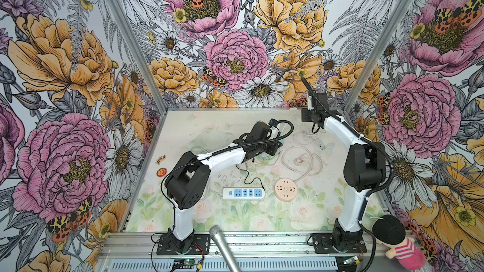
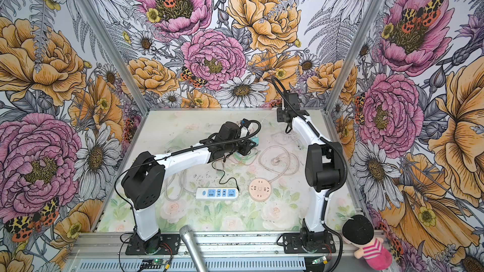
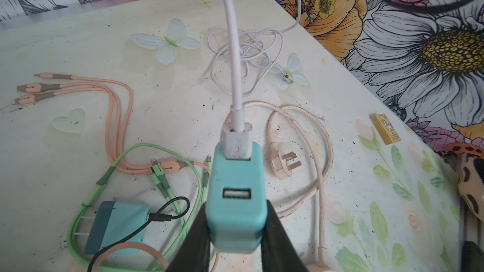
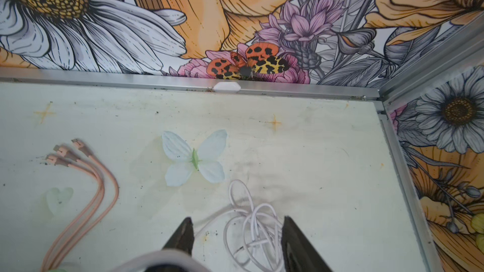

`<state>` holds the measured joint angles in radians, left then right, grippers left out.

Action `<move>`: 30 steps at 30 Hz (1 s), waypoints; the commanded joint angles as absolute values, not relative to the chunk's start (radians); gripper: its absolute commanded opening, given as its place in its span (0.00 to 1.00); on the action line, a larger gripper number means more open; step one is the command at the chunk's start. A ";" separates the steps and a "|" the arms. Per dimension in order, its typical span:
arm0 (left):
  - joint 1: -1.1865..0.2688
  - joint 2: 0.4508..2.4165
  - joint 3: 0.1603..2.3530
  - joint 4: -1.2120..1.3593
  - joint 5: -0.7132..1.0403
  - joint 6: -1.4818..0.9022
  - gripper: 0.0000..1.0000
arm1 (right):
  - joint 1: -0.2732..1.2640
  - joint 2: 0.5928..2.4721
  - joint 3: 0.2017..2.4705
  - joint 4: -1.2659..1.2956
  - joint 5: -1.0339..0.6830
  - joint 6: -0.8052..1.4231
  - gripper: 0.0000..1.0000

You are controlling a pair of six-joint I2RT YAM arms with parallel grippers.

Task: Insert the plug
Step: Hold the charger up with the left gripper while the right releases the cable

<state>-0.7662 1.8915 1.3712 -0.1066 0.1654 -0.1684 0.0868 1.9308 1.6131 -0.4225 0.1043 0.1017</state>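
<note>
Left gripper [image 3: 235,206] clamps teal boxy plastic USB charger [image 3: 235,174], white USB plug [image 3: 237,141] seated in one port; right gripper [image 4: 237,223] jaws apart, empty, over tangled thin white cable [image 4: 250,227]

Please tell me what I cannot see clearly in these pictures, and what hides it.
1. Prongs of the teal charger: left wrist view, behind its own body and the left gripper jaws.
2. White cable: middle cut off by that view's top edge.
3. Right gripper: right wrist view shows only the open jaws' tips; bottom edge cuts the rest.
4. Both grippers' jaws: hidden under the wrists in both top views.
</note>
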 commanded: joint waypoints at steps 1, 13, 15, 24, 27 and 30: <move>-0.793 1.886 1.407 -0.069 0.190 -0.190 0.11 | 0.067 1.808 1.556 -0.396 0.052 0.159 0.58; -0.775 1.910 1.489 -0.084 0.209 -0.192 0.11 | 0.028 1.680 1.374 -0.465 -0.086 0.200 0.76; -0.770 1.915 1.506 -0.099 0.204 -0.189 0.11 | 0.021 1.672 1.354 -0.487 -0.057 0.227 0.76; -0.718 1.980 1.632 -0.134 0.196 -0.233 0.11 | -0.009 1.643 1.289 -0.570 -0.114 0.270 0.76; -0.715 2.021 1.686 -0.177 0.211 -0.224 0.11 | -0.009 1.590 1.258 -0.572 -0.139 0.294 0.75; -0.717 2.041 1.688 -0.184 0.224 -0.216 0.11 | -0.009 1.522 1.228 -0.574 -0.183 0.312 0.74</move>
<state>-0.7128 2.0251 1.6642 -0.1589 0.1928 -0.2115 -0.0124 1.6104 1.2415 -0.5713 -0.1284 0.2783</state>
